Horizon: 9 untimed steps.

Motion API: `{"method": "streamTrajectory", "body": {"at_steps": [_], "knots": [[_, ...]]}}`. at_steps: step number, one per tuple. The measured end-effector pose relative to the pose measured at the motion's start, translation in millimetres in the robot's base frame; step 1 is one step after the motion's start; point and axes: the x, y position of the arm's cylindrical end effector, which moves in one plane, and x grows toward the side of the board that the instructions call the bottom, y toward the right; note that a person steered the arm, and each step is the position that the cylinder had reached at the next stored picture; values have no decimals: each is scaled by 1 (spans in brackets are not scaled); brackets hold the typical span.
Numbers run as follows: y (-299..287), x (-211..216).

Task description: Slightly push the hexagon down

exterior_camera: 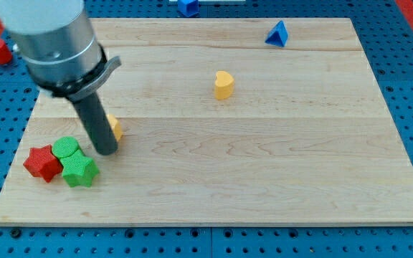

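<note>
The counter [264, 165] is a wooden board, and nearly everything that matters is crowded into its lower left corner in the view. My rod comes down there from the view's top left, and my tip [107, 151] rests just right of the green cylinder [66, 147]. I have no hand to open or close; the rod holds nothing and only pushes.

The cylinder lies flat near that corner, touching the red star [42, 163] at its left and the green star [79, 170] below it. A downward shove would move the hexagon over clear board, right of the stars. My tip sits below the hexagon, not above it, so a push from here would send it up instead.

The yellow hexagon [114, 127], half hidden behind my rod, could get nudged as I reposition.

The hexagon shows corners from here, with no clear long axis or heading.
</note>
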Motion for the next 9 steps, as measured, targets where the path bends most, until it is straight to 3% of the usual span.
{"method": "streamTrajectory", "body": {"at_steps": [1,2,3,4,6,7,8,9], "knots": [[4,-38],[-3,-8],[-28,-24],[-25,-70],[-8,-107],[-50,-121],[-36,-151],[-5,-145]]}}
